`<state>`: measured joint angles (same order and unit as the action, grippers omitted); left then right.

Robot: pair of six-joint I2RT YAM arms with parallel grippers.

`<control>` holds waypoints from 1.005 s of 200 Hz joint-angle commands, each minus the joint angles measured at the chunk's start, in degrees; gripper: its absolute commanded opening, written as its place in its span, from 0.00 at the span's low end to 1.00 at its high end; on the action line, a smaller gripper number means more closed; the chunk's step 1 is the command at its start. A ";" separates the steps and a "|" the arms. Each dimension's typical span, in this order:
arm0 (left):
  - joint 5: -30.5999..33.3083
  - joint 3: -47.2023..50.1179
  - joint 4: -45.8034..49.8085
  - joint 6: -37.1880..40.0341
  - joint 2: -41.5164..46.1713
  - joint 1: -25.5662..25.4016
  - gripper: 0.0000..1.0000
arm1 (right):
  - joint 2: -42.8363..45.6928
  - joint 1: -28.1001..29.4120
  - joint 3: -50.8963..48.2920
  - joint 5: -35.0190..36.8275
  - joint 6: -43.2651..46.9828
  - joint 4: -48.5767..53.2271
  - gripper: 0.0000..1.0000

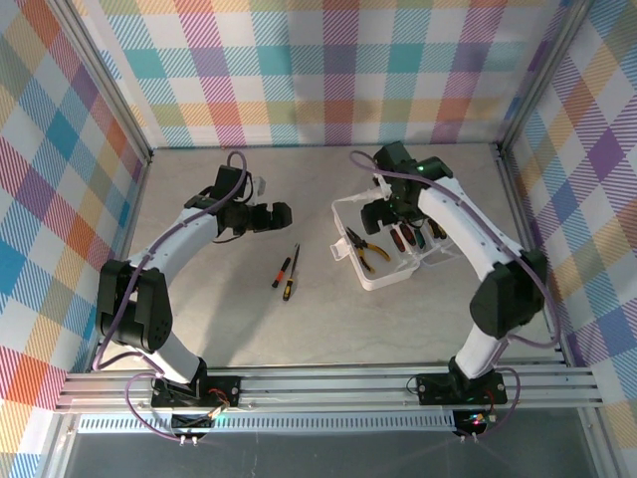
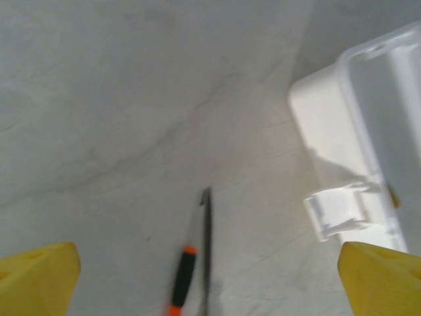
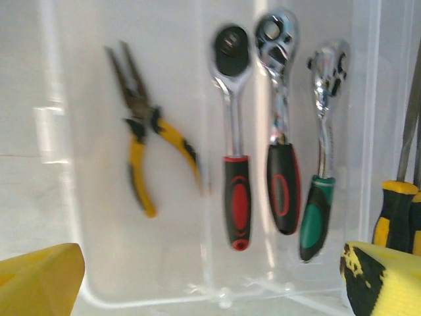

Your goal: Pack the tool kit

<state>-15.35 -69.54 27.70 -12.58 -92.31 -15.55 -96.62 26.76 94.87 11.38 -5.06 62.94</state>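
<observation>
- Your left jaws stand wide apart with nothing between them. In the left wrist view their yellow pads [image 2: 36, 276] sit at the two lower corners.
- Your right jaws are spread just as wide and hold nothing. They hang over the box [image 1: 383, 280], and their pads [image 3: 39, 280] sit at the far edges of the right wrist view.
- The box lies at 3 o'clock from the middle of the worktop [image 1: 199, 299], with its inside showing.
- The pliers [image 1: 360, 249] lie in the box on its 9 o'clock side, noses towards 11 o'clock.
- At 3 o'clock from the pliers, three ratchets lie side by side with heads towards 12 in the right wrist view: the first ratchet [image 3: 235, 145] and second ratchet [image 3: 281, 131] with red-and-black grips, the third ratchet [image 3: 321, 158] with a green one.
- Further towards 3 o'clock, yellow-and-black handles [image 3: 395, 210] stand at the frame edge.
- Two screwdrivers lie on the worktop at 9 o'clock from the box, apart from it and just beside each other: the orange screwdriver [image 1: 282, 271] and the dark screwdriver [image 1: 292, 276].
- The left jaws hover at 11 o'clock from that pair.
</observation>
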 commanded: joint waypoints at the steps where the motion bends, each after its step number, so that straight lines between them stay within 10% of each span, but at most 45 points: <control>1: 6.67 1.88 5.96 3.54 -2.38 -0.88 1.00 | 2.76 0.22 -1.98 -7.34 1.19 -3.98 0.99; 201: 8.44 5.03 6.75 0.23 -7.14 -16.03 0.55 | 3.10 0.22 -6.34 -9.57 0.94 -7.03 0.99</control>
<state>-7.55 -64.64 32.93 -11.84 -100.82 -30.02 -92.97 26.81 89.56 3.25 -4.64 56.97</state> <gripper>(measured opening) 0.568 0.990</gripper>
